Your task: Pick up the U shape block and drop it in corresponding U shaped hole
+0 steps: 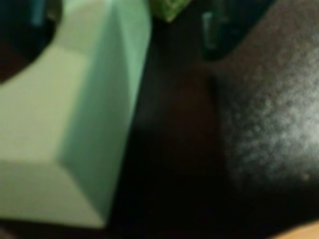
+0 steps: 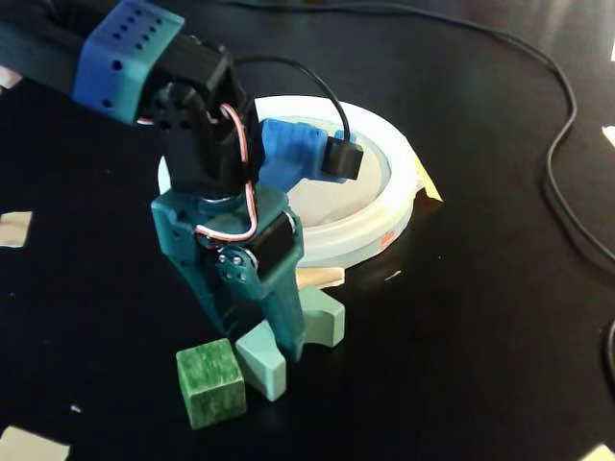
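The pale green U shape block [image 2: 267, 369] lies on the black table in the fixed view, with one arm sticking out right of the gripper. My teal gripper [image 2: 258, 344] points straight down over it. In the wrist view the block [image 1: 75, 124] fills the left half, close to the dark left finger [image 1: 30, 25]. A dark gap separates it from the right finger [image 1: 219, 35]. The gripper [image 1: 127, 35] is open, and its jaws straddle the block. The U shaped hole is not visible.
A dark green cube [image 2: 210, 382] sits just left of the block and shows at the top of the wrist view [image 1: 169, 9]. A round white sorter lid [image 2: 389, 206] lies behind the arm. A black cable [image 2: 557, 182] runs at the right. Tape scraps [image 2: 14, 229] dot the table.
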Motion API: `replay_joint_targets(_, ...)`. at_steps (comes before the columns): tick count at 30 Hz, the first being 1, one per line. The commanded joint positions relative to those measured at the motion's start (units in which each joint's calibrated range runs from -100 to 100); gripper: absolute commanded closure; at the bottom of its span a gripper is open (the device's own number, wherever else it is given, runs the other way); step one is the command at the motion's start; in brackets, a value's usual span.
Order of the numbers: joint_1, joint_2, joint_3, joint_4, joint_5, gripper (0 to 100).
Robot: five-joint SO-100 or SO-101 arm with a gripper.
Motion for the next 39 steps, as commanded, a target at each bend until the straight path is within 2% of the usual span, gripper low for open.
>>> replay_joint_targets(1, -0.6, -0.8, -5.7, -0.2, -0.4, 65)
replay_joint_targets(2, -0.6, -0.8, -5.7, -0.2, -0.4, 70)
replay_joint_targets(6, -0.6, -0.9, -5.7, -0.2, -0.4, 80)
replay_joint_targets(25, -0.5, -1.7, -5.7, 0.9, -0.4, 82)
replay_joint_targets(27, -0.5, -1.7, -5.7, 0.9, -0.4, 85)
replay_joint_targets(31, -0.5, -1.8, -5.7, 0.9, -0.4, 98)
replay_joint_targets(39, 0.4, -2.6, -5.7, 0.8, -0.4, 99)
